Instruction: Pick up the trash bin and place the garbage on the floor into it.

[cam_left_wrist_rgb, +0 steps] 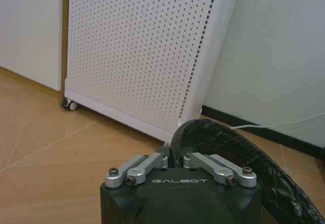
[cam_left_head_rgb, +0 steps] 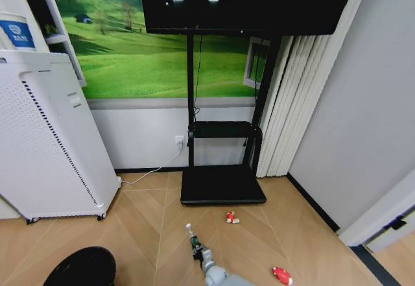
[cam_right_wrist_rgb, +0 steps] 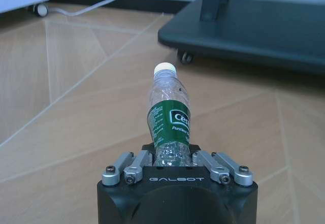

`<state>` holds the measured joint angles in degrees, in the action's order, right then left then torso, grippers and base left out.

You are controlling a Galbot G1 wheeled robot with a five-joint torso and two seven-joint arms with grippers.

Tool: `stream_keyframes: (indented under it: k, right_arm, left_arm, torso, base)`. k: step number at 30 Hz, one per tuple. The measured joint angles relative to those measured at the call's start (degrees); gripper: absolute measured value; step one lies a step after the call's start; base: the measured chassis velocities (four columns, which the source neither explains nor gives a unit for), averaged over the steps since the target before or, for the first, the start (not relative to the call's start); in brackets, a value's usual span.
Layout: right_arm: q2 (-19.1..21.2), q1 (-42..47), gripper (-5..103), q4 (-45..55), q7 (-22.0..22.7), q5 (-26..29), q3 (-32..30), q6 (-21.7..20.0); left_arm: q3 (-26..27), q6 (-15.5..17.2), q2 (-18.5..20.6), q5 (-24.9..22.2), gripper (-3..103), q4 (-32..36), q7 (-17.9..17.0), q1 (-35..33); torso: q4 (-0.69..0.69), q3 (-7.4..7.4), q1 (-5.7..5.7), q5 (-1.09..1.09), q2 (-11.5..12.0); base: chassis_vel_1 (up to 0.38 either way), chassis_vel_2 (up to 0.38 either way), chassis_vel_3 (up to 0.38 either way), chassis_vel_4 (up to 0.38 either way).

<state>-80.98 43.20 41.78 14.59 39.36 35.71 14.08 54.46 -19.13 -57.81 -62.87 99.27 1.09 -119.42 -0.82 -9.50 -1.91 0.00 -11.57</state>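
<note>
The black trash bin (cam_left_head_rgb: 81,268) with its bag liner is at the lower left of the head view. In the left wrist view my left gripper (cam_left_wrist_rgb: 175,159) is shut on the trash bin's (cam_left_wrist_rgb: 238,148) rim. My right gripper (cam_left_head_rgb: 198,251) is low at the centre, above the floor (cam_left_head_rgb: 142,221), shut on the base of a clear plastic bottle (cam_left_head_rgb: 191,236) with a green label and white cap. The right wrist view shows that bottle (cam_right_wrist_rgb: 170,120) sticking out from between the shut fingers of the right gripper (cam_right_wrist_rgb: 171,155). Two small red pieces of garbage (cam_left_head_rgb: 231,218) (cam_left_head_rgb: 281,275) lie on the floor.
A tall white perforated air purifier (cam_left_head_rgb: 45,143) on castors stands at the left, close behind the bin. The flat black TV-stand base (cam_left_head_rgb: 222,185) sits ahead by the wall, with a white cable (cam_left_head_rgb: 152,172) beside it. A grey wall (cam_left_head_rgb: 350,124) closes the right side.
</note>
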Motion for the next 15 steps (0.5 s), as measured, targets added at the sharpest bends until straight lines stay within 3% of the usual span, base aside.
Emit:
stream_keyframes:
  k: [4,10,12,15]
  right_arm:
    - [4.2,0.3,29,6.9,1.2,-2.8,-0.1,1.0]
    - [6.6,1.2,29,11.1,1.6,-8.1,-0.8,3.5]
    - [8.8,1.9,29,14.1,1.7,-11.6,-2.2,5.7]
    - [10.4,2.5,29,16.2,1.6,-12.6,-3.2,6.8]
  left_arm:
    - [1.4,2.0,6.0,-3.0,7,2.0,-2.8,-0.7]
    - [1.2,3.4,10.6,-4.7,7,2.0,-5.8,0.3]
    - [0.0,5.2,13.6,-5.4,7,1.8,-8.3,2.2]
    - [-1.4,6.2,15.8,-6.0,7,1.9,-10.6,3.7]
  torso:
    - [0.01,0.0,0.0,0.0,0.0]
    - [0.0,0.0,0.0,0.0,0.0]
    - [0.0,0.0,0.0,-0.01,0.0]
    - [0.01,0.0,0.0,0.0,0.0]
  base:
    - [0.0,0.0,0.0,0.0]
    - [0.0,0.0,0.0,0.0]
    - [0.0,0.0,0.0,0.0]
    - [0.0,0.0,0.0,0.0]
